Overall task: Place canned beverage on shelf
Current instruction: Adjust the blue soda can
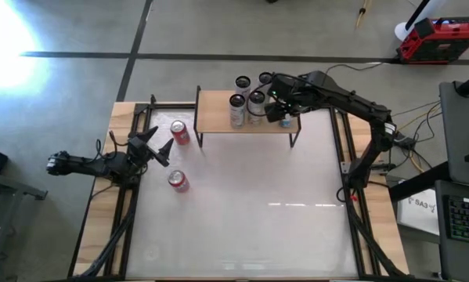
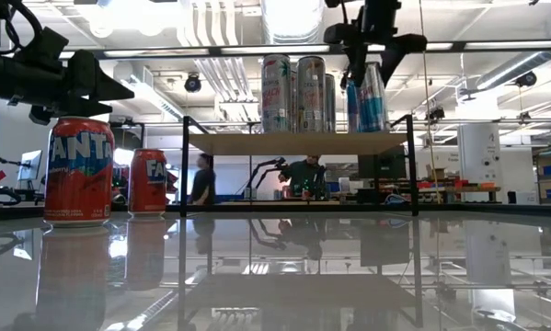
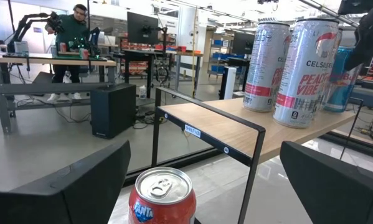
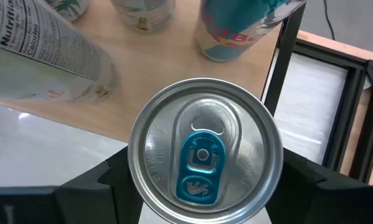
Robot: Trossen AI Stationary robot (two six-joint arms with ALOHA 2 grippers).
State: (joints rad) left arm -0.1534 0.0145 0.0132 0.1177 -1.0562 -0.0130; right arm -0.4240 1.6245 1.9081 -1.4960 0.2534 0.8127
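The blue and silver aluminium beverage can (image 4: 205,158) with a blue pull tab sits clamped between the fingers of the right gripper (image 1: 283,115), which grips it just below the rim. Beneath and beside that claw lies the low shelf with a light tan wooden top (image 1: 218,117) on thin black metal legs; the can's base is at its right end, though whether it touches the wood I cannot tell. To the claw's left on the shelf stand tall silver cans (image 1: 246,106), close together. The left gripper (image 1: 157,147) waits well apart with fingers spread wide, a red Fanta can (image 1: 180,131) just ahead of it and another red can (image 1: 178,181) near.
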